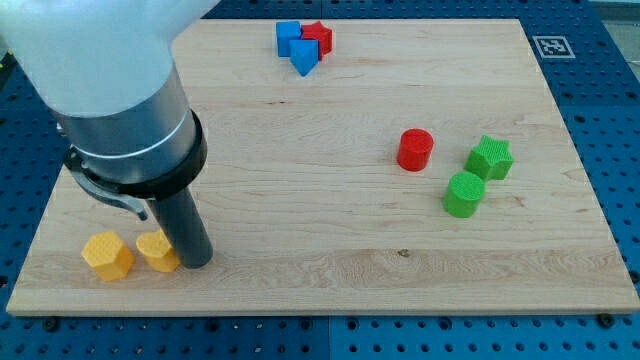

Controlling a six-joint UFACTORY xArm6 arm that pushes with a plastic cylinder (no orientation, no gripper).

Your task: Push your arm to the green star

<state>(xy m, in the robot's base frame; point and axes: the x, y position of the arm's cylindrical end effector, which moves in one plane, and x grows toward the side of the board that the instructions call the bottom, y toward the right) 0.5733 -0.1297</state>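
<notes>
Tool tip (pixel 197 264) touching yellow block (pixel 157 252); green star (pixel 490 158) well apart.

We see a pale wooden board (pixel 330 140) with fine horizontal grain and a few small dark knots, lying flat and filling most of the view. Beneath and around it we note a blue perforated base plate (pixel 600 120) with a regular grid of small holes, visible along the view's right, bottom and left edges. A black-and-white fiducial marker (pixel 552 46) sits on the base plate just off the board's top right corner. Lighting is even and bright, with only soft shadows.
</notes>
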